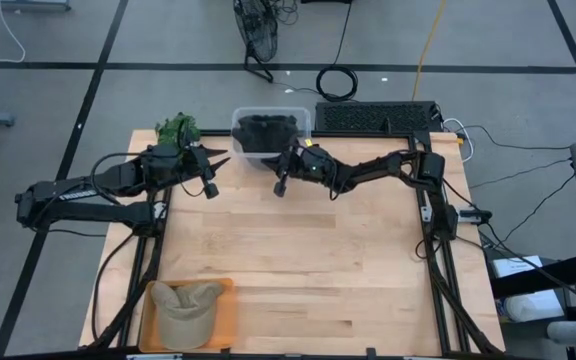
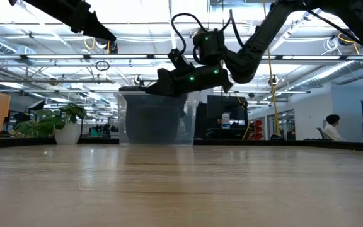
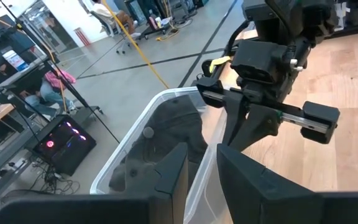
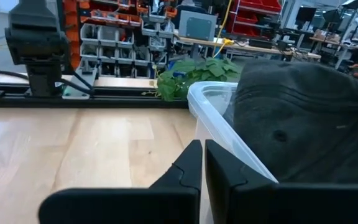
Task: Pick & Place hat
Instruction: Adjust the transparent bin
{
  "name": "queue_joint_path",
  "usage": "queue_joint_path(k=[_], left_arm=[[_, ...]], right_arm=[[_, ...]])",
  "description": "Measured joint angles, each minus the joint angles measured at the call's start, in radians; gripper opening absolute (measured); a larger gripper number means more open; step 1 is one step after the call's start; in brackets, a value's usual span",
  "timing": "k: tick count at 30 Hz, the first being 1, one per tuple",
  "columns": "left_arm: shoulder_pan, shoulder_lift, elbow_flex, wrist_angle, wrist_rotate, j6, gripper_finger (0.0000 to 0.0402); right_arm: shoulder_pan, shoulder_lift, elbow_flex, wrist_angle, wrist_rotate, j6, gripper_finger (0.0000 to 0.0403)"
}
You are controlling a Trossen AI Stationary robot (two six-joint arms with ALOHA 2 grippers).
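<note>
I am holding both arms at the far side of the table (image 1: 298, 260), flanking the clear plastic bin (image 1: 271, 137) where the dark hat (image 1: 268, 128) is lying, bunched up and filling most of the inside. A second, tan hat (image 1: 186, 308) is sitting on an orange tray (image 1: 220, 318) at the near left corner, well apart from both arms.

The right gripper (image 1: 280, 180) is hovering just beside the bin's near right corner, above the table, with its fingers nearly pressed together and nothing between them. In the right wrist view the bin rim is passing right in front of those fingers (image 4: 188, 163) and the dark hat (image 4: 303, 118) is lying just beyond it. The left gripper (image 1: 208, 177) is waiting to the left of the bin, near the small green plant (image 1: 178, 128); its fingers (image 3: 176, 171) are showing only a narrow gap and holding nothing.

My reading is that I am past the placing, with the dark hat already in the bin. Next I would need to finish drawing the right gripper away from the bin, without catching the thin bin wall.
</note>
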Motion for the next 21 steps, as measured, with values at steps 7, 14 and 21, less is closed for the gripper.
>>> queue_joint_path(k=[7, 14, 21], left_arm=[[0.0, 0.0, 0.0, 0.0, 0.0, 0.001, 0.0097], [0.0, 0.0, 0.0, -0.004, -0.001, 0.001, 0.0097], [0.0, 0.0, 0.0, -0.015, -0.002, 0.0, 0.0097]], right_arm=[[-0.009, 0.0, 0.016, -0.007, -0.016, -0.015, 0.0], [0.028, -0.012, 0.016, -0.004, -0.106, -0.019, 0.0], [0.109, -0.012, 0.017, -0.044, -0.117, -0.03, 0.0]])
